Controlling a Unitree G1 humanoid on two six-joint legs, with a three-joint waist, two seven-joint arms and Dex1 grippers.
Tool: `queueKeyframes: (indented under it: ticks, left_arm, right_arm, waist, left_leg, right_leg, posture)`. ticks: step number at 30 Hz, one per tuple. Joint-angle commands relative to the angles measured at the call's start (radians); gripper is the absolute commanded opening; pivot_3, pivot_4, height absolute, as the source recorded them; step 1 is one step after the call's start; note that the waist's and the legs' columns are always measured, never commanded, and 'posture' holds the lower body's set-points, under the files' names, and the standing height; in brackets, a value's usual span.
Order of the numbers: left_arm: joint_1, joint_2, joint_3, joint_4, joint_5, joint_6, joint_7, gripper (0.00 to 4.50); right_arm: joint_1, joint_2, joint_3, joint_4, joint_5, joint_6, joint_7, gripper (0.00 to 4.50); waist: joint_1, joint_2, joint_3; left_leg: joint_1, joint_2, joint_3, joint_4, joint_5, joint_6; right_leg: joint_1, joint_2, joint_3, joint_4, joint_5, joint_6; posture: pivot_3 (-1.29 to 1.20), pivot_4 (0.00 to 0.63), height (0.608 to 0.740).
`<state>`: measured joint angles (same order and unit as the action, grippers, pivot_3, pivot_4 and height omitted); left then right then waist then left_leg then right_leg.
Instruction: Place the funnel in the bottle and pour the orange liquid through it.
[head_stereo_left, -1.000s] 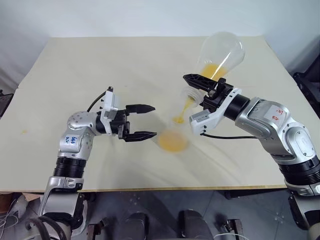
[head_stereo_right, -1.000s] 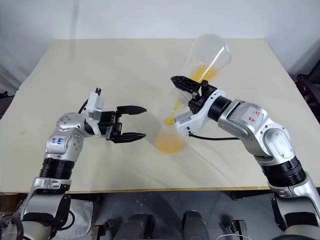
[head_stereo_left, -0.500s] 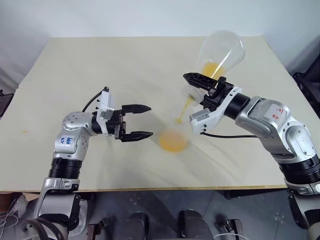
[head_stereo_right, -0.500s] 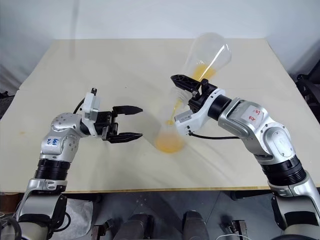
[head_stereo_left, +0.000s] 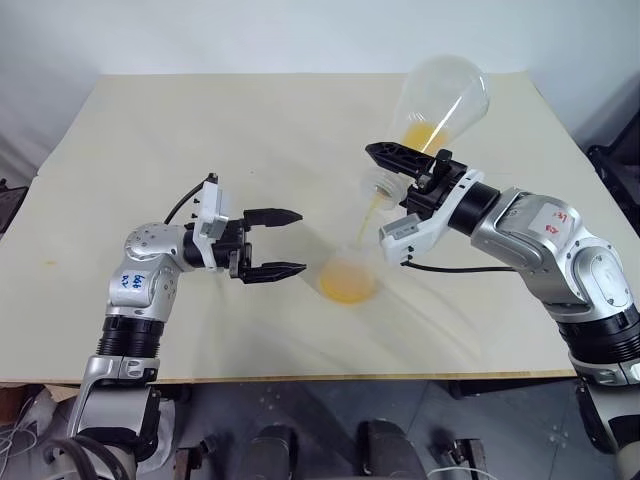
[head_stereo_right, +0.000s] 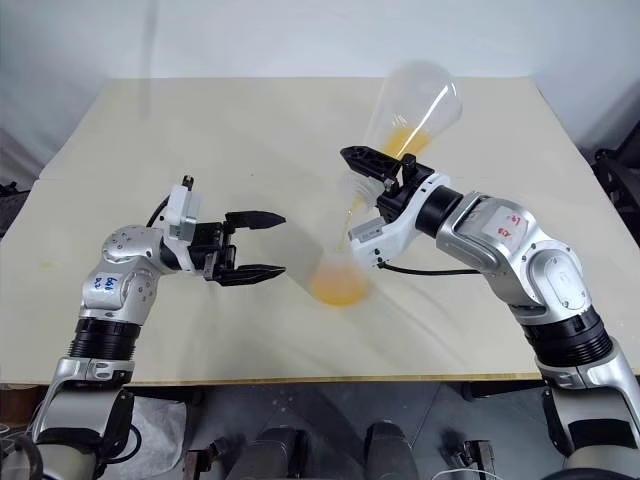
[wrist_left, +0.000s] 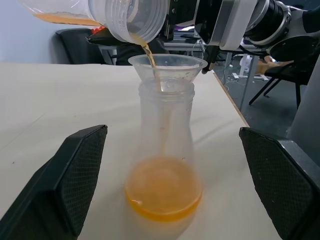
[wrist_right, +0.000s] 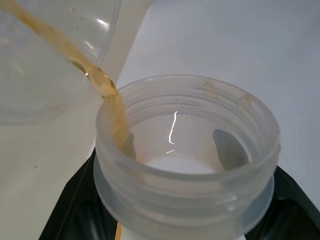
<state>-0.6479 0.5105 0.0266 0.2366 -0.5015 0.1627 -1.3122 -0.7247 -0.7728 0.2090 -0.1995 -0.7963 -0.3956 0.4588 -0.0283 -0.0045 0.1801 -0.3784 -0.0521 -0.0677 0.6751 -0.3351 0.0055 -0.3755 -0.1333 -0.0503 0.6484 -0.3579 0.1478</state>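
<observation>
Plainly, the right gripper (head_stereo_left: 400, 160) is clamped on the neck of a large clear wide-based flask (head_stereo_left: 442, 95), which is tipped with its threaded mouth downward over the middle of the cream table (head_stereo_left: 150, 130). A thin stream of translucent yellow-orange liquid (wrist_left: 150, 50) runs from that mouth into the small clear plastic funnel (wrist_left: 167, 67), which sits in the mouth of the small frosted cone-shaped plastic bottle (wrist_left: 165, 150). The bottle stands upright on the table, nearer the front edge than the back, roughly midway between the left and right edges. A shallow pool of the liquid lies in its base, and more remains in the flask's tilted body.

From the head views the bottle's walls and the funnel are hard to make out; mostly the orange pool and the stream show there. The right fingers are largely hidden behind the flask's neck in the right wrist view.

The left gripper (head_stereo_left: 285, 242) hovers level just left of the bottle, its two black fingers spread wide and touching nothing.
</observation>
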Motion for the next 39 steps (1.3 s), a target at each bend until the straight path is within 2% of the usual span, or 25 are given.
queueKeyframes:
  ticks: [1,39]
  left_arm:
    - [-0.012,0.002,0.012,-0.033,-0.007,-0.010,-0.003,4.50]
    - [-0.033,-0.001,0.007,-0.012,-0.003,-0.012,-0.014,4.50]
  right_arm:
    - [-0.019,0.001,-0.028,-0.029,-0.004,-0.008,-0.029,2.48]
    - [-0.013,0.005,-0.029,-0.023,-0.039,-0.071,-0.076,2.48]
  waist:
    - [0.000,0.000,0.000]
    - [0.000,0.000,0.000]
  left_leg:
    - [0.000,0.000,0.000,0.000,0.000,0.000]
    - [0.000,0.000,0.000,0.000,0.000,0.000]
  right_leg:
    - [0.000,0.000,0.000,0.000,0.000,0.000]
    - [0.000,0.000,0.000,0.000,0.000,0.000]
  posture:
    - [0.00,0.150,0.740]
    - [0.00,0.150,0.740]
